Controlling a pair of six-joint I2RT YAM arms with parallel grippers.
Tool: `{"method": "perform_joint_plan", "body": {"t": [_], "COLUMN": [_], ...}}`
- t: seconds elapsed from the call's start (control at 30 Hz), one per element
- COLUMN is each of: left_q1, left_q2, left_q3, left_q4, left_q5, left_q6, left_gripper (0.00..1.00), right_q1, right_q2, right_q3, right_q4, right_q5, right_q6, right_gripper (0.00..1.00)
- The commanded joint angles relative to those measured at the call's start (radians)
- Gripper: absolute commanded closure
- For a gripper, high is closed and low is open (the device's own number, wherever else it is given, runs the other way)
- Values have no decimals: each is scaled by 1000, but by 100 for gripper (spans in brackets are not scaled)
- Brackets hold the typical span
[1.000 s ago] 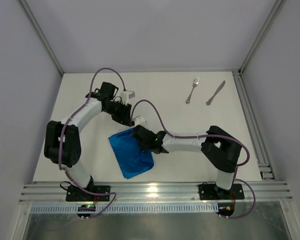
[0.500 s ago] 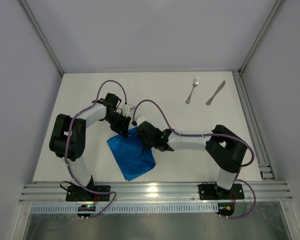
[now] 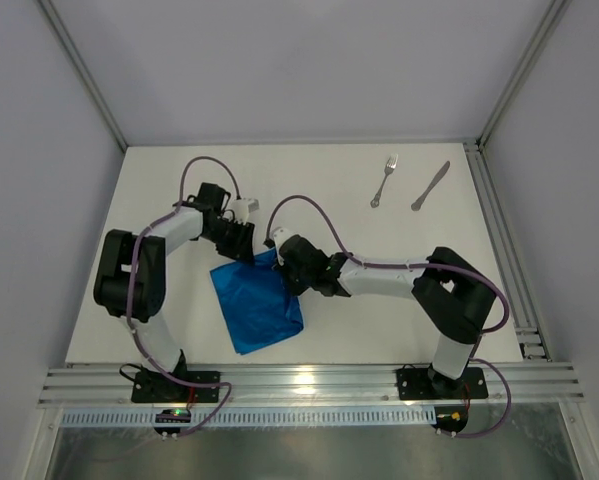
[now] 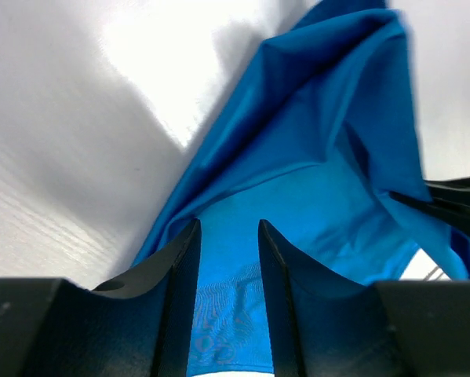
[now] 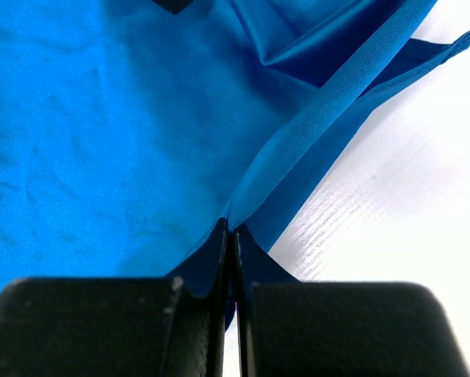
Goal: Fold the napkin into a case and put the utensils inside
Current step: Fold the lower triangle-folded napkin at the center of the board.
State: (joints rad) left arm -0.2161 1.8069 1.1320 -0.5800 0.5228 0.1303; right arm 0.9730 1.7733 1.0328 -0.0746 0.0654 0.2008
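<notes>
Folding step: right pincer (image 5: 231,233) clamped on the napkin's (image 3: 254,305) hem, left pincer (image 4: 228,229) half-open astride the cloth, which it should grip next.

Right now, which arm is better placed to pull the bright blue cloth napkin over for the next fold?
Right, most likely. The right fingers are pinched shut on a folded edge of the bright blue cloth napkin; the left fingers stand apart over it, clamping nothing.
</notes>
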Motion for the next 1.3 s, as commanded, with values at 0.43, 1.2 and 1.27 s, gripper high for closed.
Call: {"method": "perform_joint_plan", "body": {"t": [0.43, 1.2, 1.27], "left_q1": [-108, -85, -82], "left_q2": [58, 163, 144], "left_q3": [86, 181, 183], "left_q4": [-43, 129, 99], "left_q5": [223, 34, 48], "left_q6": [95, -213, -204], "left_gripper": [75, 59, 57], "right_q1": [-66, -66, -66], "right_q2": [-40, -29, -26], "right_q3": [-39, -30, -20], "right_q4": [113, 82, 82], "right_q5": [-139, -139, -136], "right_q6": [3, -15, -15], "right_gripper": [96, 96, 96]}}
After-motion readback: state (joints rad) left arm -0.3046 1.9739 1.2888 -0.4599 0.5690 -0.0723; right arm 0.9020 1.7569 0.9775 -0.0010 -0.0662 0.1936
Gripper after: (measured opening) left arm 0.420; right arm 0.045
